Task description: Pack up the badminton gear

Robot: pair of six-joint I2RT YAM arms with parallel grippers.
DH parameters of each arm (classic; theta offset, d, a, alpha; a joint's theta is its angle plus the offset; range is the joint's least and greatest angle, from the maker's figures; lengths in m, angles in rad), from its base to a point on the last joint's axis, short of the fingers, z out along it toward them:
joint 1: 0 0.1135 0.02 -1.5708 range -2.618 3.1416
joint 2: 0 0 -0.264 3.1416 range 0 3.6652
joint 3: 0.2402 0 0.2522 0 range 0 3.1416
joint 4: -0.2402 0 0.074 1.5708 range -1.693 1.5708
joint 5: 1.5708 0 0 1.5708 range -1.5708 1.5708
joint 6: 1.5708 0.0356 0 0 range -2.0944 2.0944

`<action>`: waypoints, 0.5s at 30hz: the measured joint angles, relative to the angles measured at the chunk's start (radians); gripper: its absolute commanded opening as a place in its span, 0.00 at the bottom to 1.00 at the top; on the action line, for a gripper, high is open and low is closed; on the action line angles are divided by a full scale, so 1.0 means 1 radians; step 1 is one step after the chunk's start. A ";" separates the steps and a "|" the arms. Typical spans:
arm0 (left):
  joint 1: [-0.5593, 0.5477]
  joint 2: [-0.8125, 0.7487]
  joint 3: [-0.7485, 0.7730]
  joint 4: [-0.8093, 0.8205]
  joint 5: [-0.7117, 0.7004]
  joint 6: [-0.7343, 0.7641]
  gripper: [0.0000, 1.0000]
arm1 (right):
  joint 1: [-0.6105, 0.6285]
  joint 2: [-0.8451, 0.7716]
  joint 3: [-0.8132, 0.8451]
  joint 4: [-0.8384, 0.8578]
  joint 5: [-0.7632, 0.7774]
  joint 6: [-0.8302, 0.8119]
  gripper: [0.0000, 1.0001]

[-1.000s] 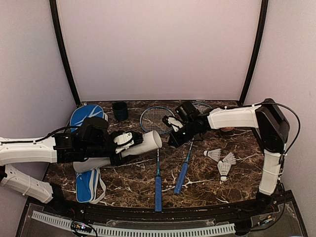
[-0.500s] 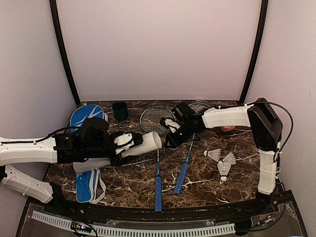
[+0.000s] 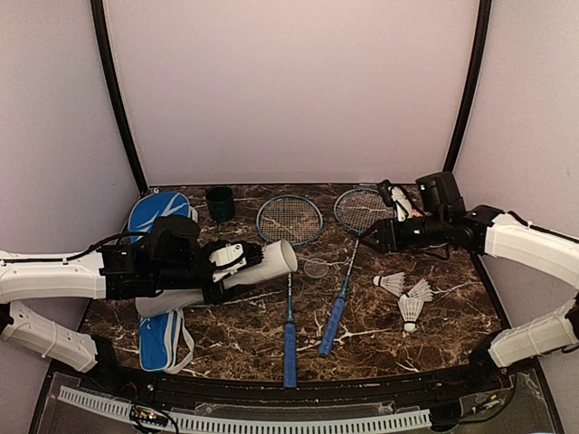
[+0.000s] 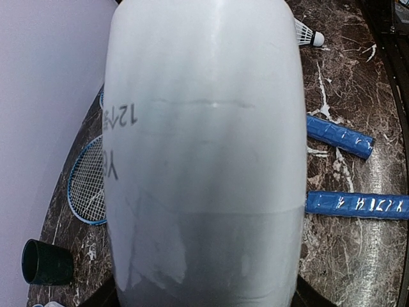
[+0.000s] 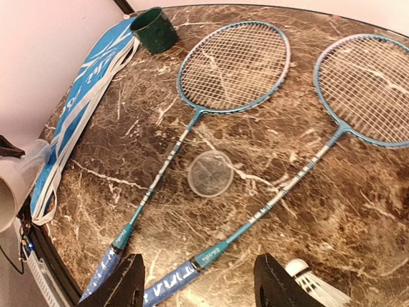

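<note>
My left gripper (image 3: 233, 260) is shut on the long white tube (image 3: 269, 261), held off the table with its open mouth toward the middle; the tube (image 4: 204, 128) fills the left wrist view. My right gripper (image 3: 375, 241) hangs open and empty over the right racket's shaft, fingers (image 5: 124, 284) apart. Two blue-handled rackets (image 3: 289, 271) (image 3: 344, 289) lie side by side. Between their shafts lies a clear round lid (image 3: 315, 268) (image 5: 211, 173). Three white shuttlecocks (image 3: 391, 282) (image 3: 419, 290) (image 3: 410, 311) sit at the right. The blue bag (image 3: 156, 215) lies under my left arm.
A small dark cup (image 3: 220, 202) stands at the back, between the bag and the left racket's head. Black frame posts rise at both back corners. The table's front edge carries a black rail (image 3: 298, 389).
My right gripper has opened and drawn back to the right, away from the tube's mouth. The clear lid now lies uncovered on the table. The left arm and tube have not moved.
</note>
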 measured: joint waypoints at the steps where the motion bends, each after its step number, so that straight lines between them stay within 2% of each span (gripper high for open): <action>1: 0.000 0.004 0.000 0.003 0.002 0.000 0.33 | -0.027 -0.047 -0.048 0.001 0.000 0.020 0.66; 2: 0.000 0.007 0.000 0.004 0.004 0.000 0.33 | -0.043 -0.076 -0.080 -0.001 0.000 0.040 0.71; 4: 0.000 0.018 0.000 0.010 0.008 0.000 0.33 | -0.083 -0.122 -0.148 -0.004 -0.002 0.074 0.76; 15: 0.000 0.061 0.000 0.022 0.021 -0.001 0.33 | -0.182 -0.196 -0.335 -0.011 0.024 0.245 0.81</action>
